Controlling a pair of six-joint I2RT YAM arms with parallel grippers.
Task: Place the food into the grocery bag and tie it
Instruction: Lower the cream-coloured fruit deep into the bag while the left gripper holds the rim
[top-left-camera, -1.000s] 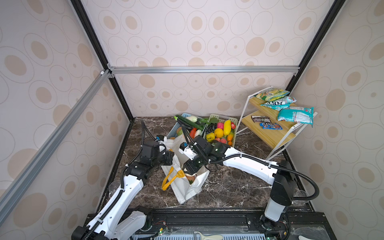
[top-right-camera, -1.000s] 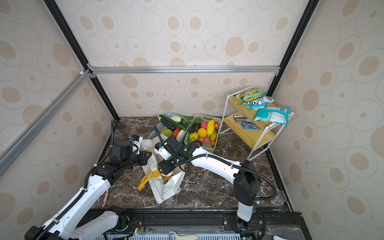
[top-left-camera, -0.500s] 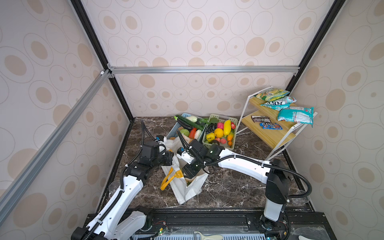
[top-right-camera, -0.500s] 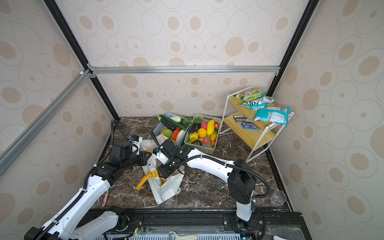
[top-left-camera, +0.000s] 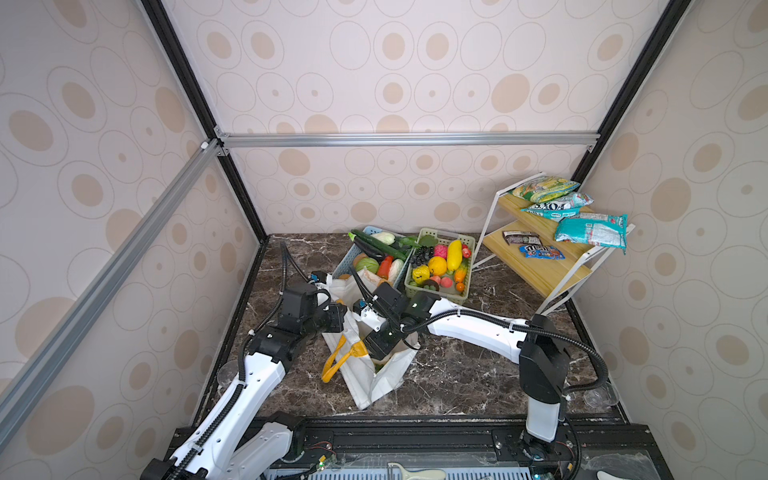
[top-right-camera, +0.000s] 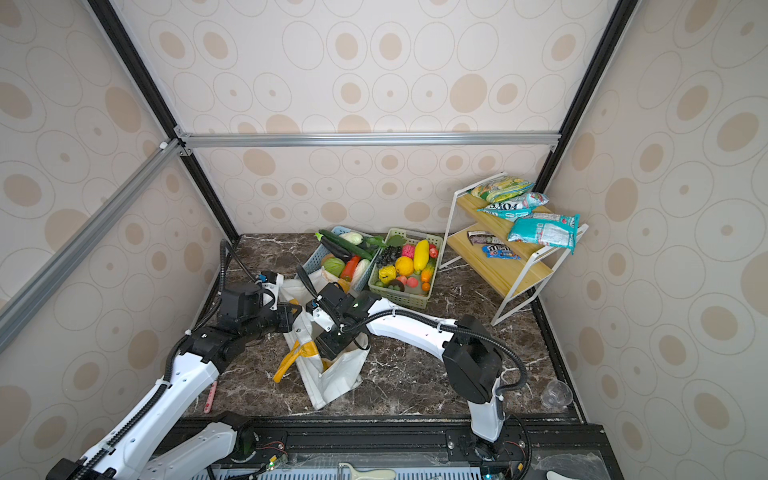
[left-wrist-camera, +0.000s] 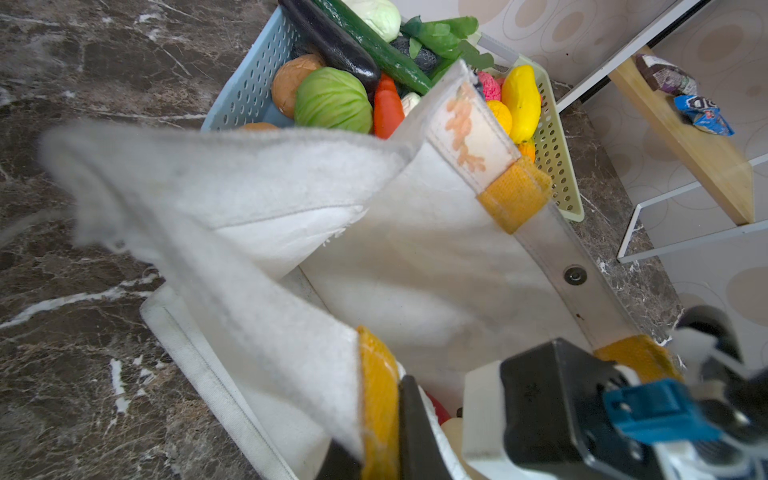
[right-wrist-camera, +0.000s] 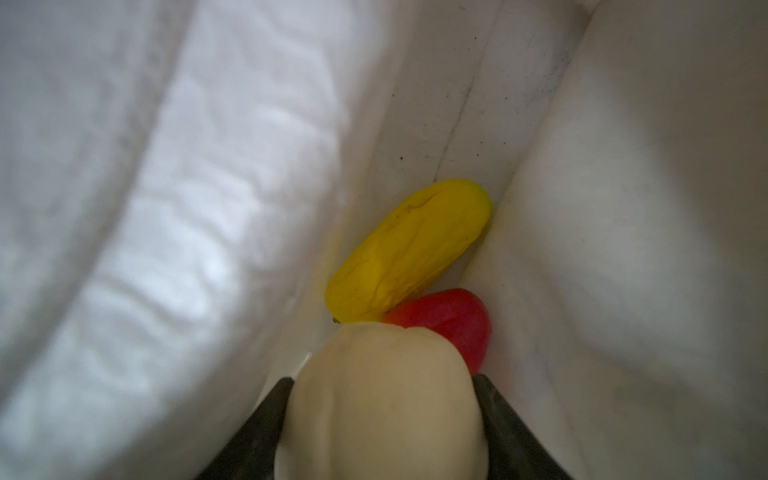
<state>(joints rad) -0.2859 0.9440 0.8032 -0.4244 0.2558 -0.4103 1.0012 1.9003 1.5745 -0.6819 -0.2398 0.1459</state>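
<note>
Marble tabletop (top-left-camera: 457, 374): right tool (right-wrist-camera: 382, 379) deeper in grocery bag (top-left-camera: 374, 376), clamped on pale fruit (right-wrist-camera: 382, 415); left tool (left-wrist-camera: 380, 432) pinching rim.

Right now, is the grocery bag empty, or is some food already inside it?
Not empty. In the right wrist view a yellow fruit and a red fruit lie inside the grocery bag, between its white walls.

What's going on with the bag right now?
The left claw is shut on the grocery bag at its rim, holding its mouth open. The right claw is down inside the bag, gripping a cream toy fruit just above a yellow fruit and a red fruit lying at the bottom. Other toy fruits sit in the green basket behind.
</note>
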